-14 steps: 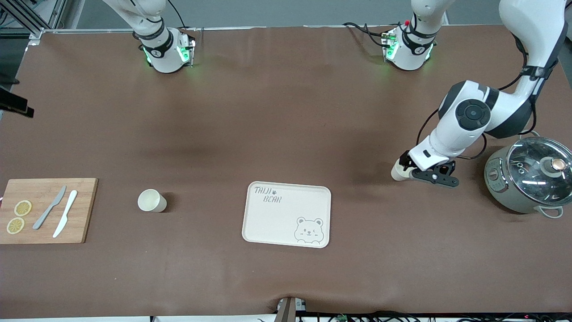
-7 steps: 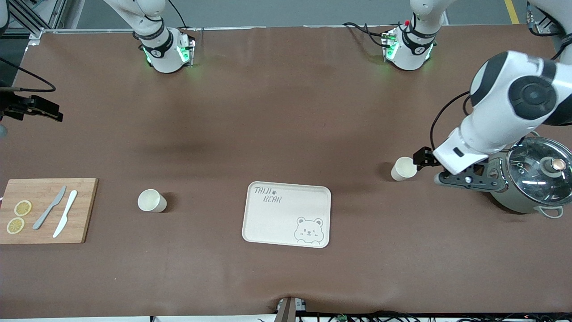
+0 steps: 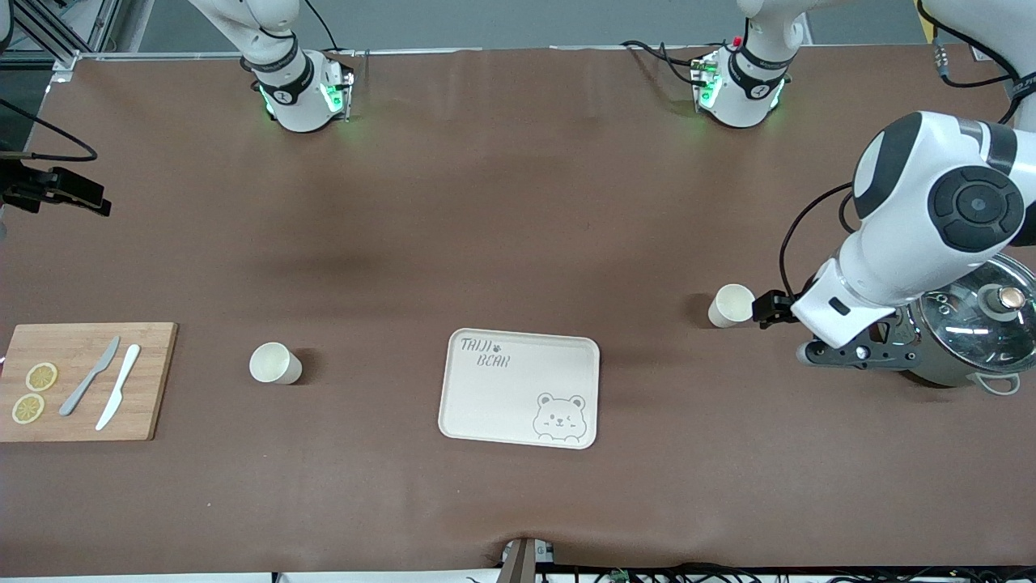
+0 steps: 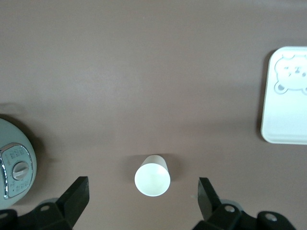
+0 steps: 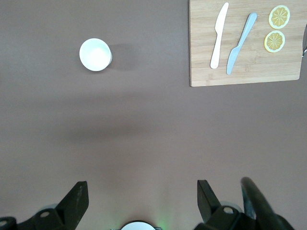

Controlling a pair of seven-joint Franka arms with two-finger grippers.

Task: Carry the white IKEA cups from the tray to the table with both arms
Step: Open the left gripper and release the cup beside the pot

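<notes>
Two white IKEA cups stand upright on the brown table. One cup is beside the tray, toward the left arm's end. My left gripper hovers over it, open, and the cup shows below and between the fingers, untouched. The other cup stands between the tray and the cutting board. My right gripper hangs open and empty over the right arm's end of the table, well away from that cup.
A grey cooker with a glass lid sits right beside the left arm's wrist. A wooden cutting board carries two knives and two lemon slices. The bear-printed tray holds nothing.
My left gripper has lifted off the cup and drawn back toward the cooker, leaving the cup standing. The right gripper has come into the front view at the table's edge.
</notes>
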